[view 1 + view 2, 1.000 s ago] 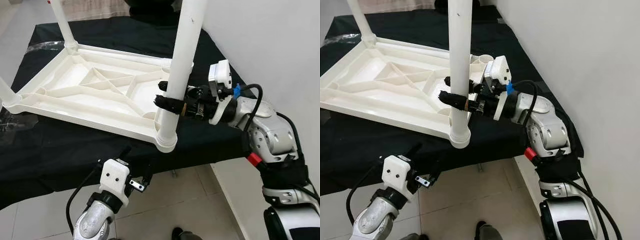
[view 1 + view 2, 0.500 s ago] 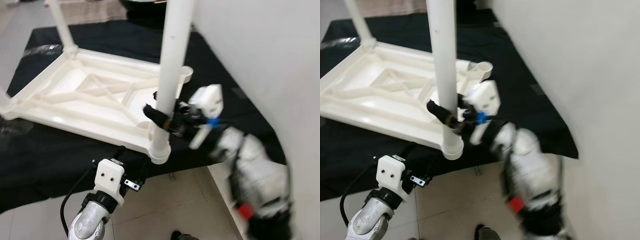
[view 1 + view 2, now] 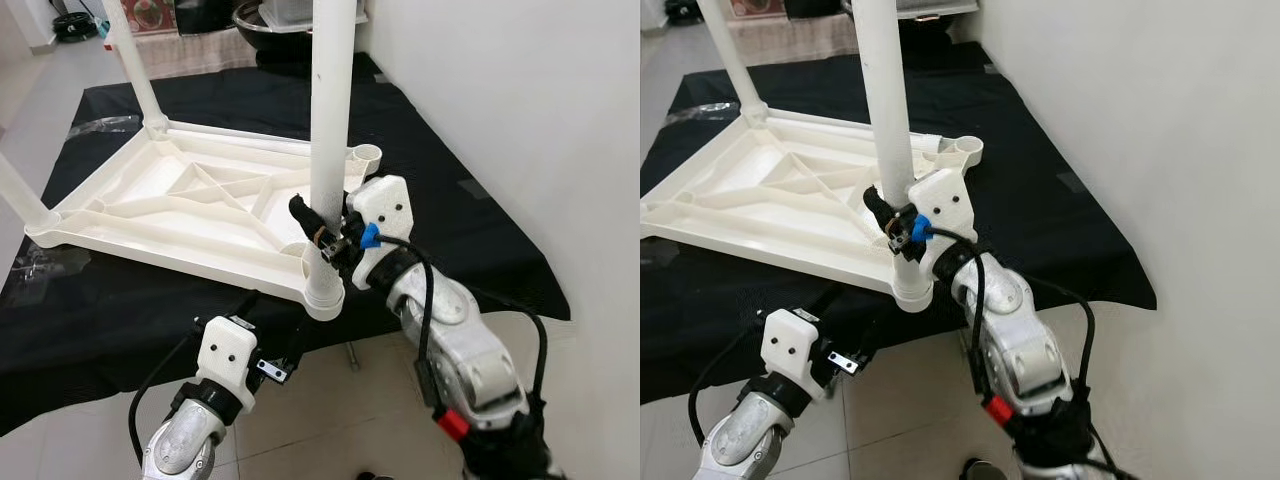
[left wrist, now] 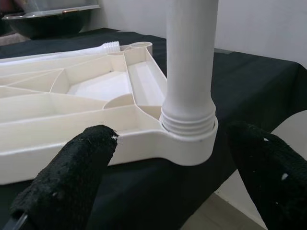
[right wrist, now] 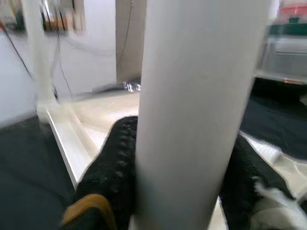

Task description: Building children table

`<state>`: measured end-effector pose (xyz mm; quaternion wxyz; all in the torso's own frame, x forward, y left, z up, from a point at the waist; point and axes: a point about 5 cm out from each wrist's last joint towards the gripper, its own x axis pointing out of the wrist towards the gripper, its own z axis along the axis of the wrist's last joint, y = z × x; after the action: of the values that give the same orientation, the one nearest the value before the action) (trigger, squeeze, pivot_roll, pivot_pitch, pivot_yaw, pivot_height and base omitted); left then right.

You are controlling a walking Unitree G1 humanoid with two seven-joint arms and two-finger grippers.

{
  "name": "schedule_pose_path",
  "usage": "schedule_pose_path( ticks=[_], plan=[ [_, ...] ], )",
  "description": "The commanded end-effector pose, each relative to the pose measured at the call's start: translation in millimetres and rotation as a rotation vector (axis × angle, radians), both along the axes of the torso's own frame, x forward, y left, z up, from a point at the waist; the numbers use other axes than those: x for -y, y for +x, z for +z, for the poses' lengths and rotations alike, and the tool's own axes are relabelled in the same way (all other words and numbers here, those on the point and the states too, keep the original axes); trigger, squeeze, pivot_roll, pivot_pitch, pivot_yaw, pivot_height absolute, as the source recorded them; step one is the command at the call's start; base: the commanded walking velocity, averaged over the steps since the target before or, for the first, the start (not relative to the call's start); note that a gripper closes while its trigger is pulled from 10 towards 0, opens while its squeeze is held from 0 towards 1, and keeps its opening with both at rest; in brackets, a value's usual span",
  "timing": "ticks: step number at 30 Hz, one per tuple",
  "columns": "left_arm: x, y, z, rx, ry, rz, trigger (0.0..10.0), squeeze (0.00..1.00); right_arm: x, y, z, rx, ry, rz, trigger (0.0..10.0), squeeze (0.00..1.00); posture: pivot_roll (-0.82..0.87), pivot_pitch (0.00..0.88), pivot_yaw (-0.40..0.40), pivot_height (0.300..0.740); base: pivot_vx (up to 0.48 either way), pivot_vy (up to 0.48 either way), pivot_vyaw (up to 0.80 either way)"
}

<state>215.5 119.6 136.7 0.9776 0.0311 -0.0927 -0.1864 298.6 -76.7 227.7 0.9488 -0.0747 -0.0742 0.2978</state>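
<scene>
Right gripper [image 3: 318, 222]: jaws clamped on the upright white leg [image 3: 331, 120] seated in the inverted table's [image 3: 180, 195] near corner socket. Left gripper [image 4: 168, 167]: jaws open, below that corner.

Smooth glossy white plastic table [image 3: 180, 200], matt black cloth [image 3: 470, 240], rough black fingers [image 4: 72, 177]

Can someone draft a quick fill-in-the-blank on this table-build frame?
1. The right tool is shut on the white ___ standing in the near corner socket.
2. The tabletop lies upside down on a ___ cloth.
3. The left tool has its fingers ___, below the table edge.

Missing words: leg; black; open
</scene>
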Motion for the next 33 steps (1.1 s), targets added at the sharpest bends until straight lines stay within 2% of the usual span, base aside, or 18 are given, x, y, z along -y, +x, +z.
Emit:
schedule_pose_path(
  ticks=[1, 3, 4, 6, 9, 10, 11, 13, 14, 15, 18, 22, 23, 24, 25, 33],
  plan=[
    [-0.8, -1.4, -3, -0.011, -0.001, 0.008, 10.0, 0.0, 12.4, 6.7, -30, -0.168, -0.022, 0.004, 10.0, 1.0, -0.01, 0.208, -0.029, 0.74, 0.0, 0.0, 0.0],
    [0.2, -0.7, -3, -0.008, -0.003, 0.01, 10.0, 0.0, 13.1, 7.1, -9, -0.107, 0.014, 0.179, 10.0, 1.0, -0.01, 0.204, -0.03, 0.74, 0.0, 0.0, 0.0],
    [0.6, -0.1, -2, -0.007, -0.004, 0.011, 10.0, 0.0, 19.4, 11.3, 7, -0.05, -0.006, 0.26, 10.0, 1.0, -0.02, 0.2, -0.03, 0.74, 0.0, 0.0, 0.0],
    [0.6, 0.1, -2, -0.007, -0.004, 0.011, 10.0, 0.0, 21.6, 13.0, 10, -0.042, -0.016, 0.277, 10.0, 1.0, -0.02, 0.2, -0.03, 0.74, 0.0, 0.0, 0.0],
    [0.6, 1.0, -2, -0.006, -0.005, 0.01, 10.0, 0.0, 27.5, 16.2, 19, 0.013, -0.113, 0.363, 10.0, 1.0, -0.02, 0.202, -0.027, 0.74, 0.0, 0.0, 0.0],
    [0.6, 1.3, -2, -0.006, -0.006, 0.01, 10.0, 0.0, 29.5, 17.8, 24, 0.042, -0.16, 0.398, 10.0, 0.89, -0.02, 0.201, -0.026, 0.74, 0.0, 0.0, 0.0],
    [0.5, 1.9, -2, -0.005, -0.005, 0.008, 10.0, 0.0, 31.7, 21.4, 29, 0.055, -0.181, 0.419, 10.0, 0.51, -0.02, 0.203, -0.027, 0.74, 0.0, 0.0, 0.0],
    [0.5, 2.4, -2, -0.005, -0.005, 0.008, 10.0, 0.0, 33.1, 23.7, 33, 0.062, -0.192, 0.431, 10.0, 0.51, -0.02, 0.203, -0.027, 0.74, 0.0, 0.0, 0.0],
    [0.4, 2.7, -2, -0.004, -0.005, 0.007, 10.0, 0.0, 33.7, 24.2, 36, 0.06, -0.208, 0.476, 10.0, 0.0, -0.02, 0.205, -0.026, 0.74, 0.0, 0.0, 0.0],
    [0.4, 2.7, -2, -0.004, -0.005, 0.007, 10.0, 0.0, 33.7, 24.2, 36, 0.06, -0.208, 0.476, 10.0, 0.0, -0.02, 0.205, -0.026, 0.74, 0.0, 0.0, 0.0],
    [0.0, 2.9, -2, -0.004, -0.004, 0.006, 10.0, 0.0, 36.8, 22.6, 40, 0.05, -0.245, 0.608, 10.0, 0.0, -0.02, 0.207, -0.024, 0.74, 0.0, 0.0, 0.0],
    [-0.1, 2.6, -1, -0.004, -0.002, 0.005, 10.0, 0.0, 40.2, 26.0, 50, 0.048, -0.207, 0.678, 10.0, 0.0, -0.01, 0.214, -0.02, 0.74, 0.0, 0.0, 0.0],
    [-0.1, 2.4, -1, -0.004, -0.002, 0.005, 10.0, 0.0, 41.0, 26.3, 52, 0.049, -0.199, 0.695, 9.7, 0.0, -0.01, 0.217, -0.018, 0.74, 0.0, 0.0, 0.0],
    [-0.1, 2.3, -1, -0.005, -0.003, 0.005, 10.0, 0.0, 42.1, 25.8, 53, 0.047, -0.19, 0.716, 3.9, 0.0, -0.01, 0.218, -0.017, 0.74, 0.0, 0.0, 0.0],
    [-0.2, 1.9, -1, -0.005, -0.003, 0.005, 10.0, 0.0, 44.0, 24.5, 53, 0.04, -0.183, 0.739, 0.0, 0.0, -0.01, 0.218, -0.016, 0.74, 0.0, 0.0, 0.0],
    [-0.3, 0.5, -1, -0.009, -0.005, 0.003, 10.0, 0.0, 52.1, 17.9, 42, -0.026, -0.203, 0.843, 0.0, 0.0, -0.01, 0.229, -0.016, 0.74, 0.0, 0.0, 0.0]
  ],
)
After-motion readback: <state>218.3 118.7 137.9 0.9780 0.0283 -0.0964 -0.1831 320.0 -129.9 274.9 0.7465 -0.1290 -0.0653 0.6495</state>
